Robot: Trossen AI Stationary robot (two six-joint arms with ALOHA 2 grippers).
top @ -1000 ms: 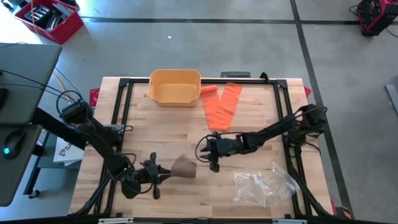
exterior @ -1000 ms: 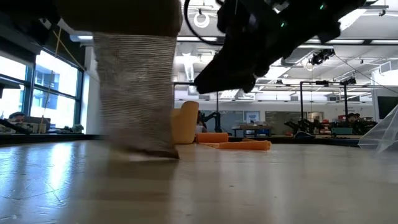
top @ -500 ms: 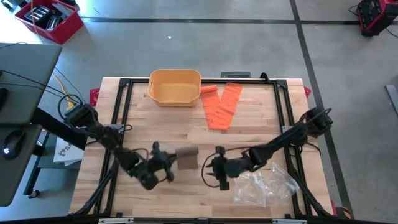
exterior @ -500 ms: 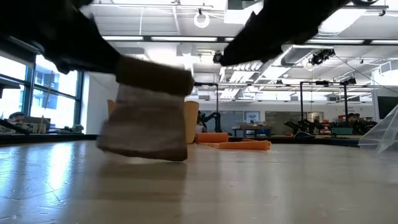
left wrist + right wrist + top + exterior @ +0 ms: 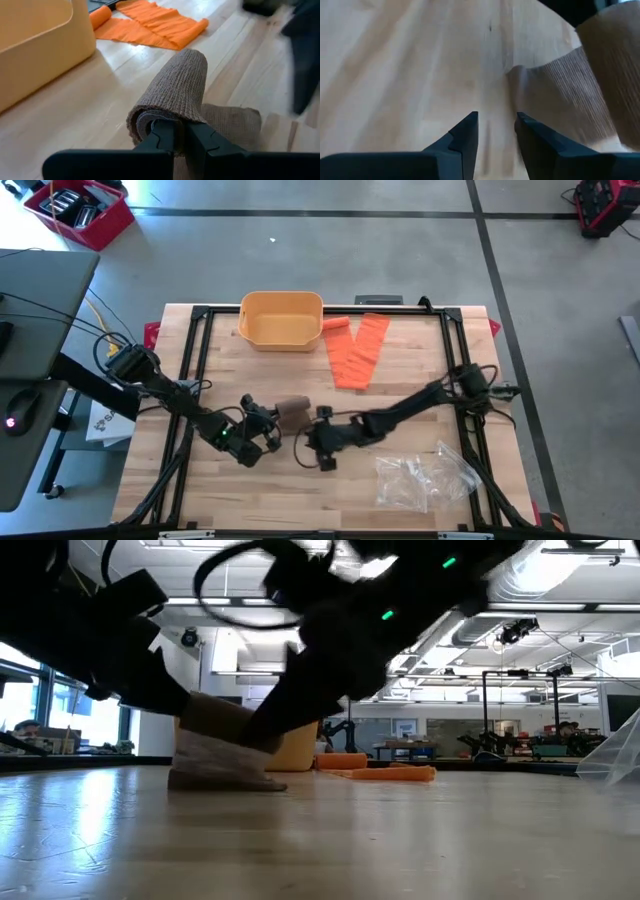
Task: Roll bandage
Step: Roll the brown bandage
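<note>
Mid-table, left gripper [image 5: 179,131] clamps brown bandage roll [image 5: 175,92].

High view straight down over the whole worktop [image 5: 420,395], low view level across it, wrist views close, all sharing the brown bandage [image 5: 175,92].

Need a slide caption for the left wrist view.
Left tool shut on the brown bandage roll, orange bandage and yellow bin beyond.

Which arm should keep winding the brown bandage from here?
Left. The left gripper is shut on the brown bandage roll's end, while the right gripper is open and empty beside the loose tail.
</note>
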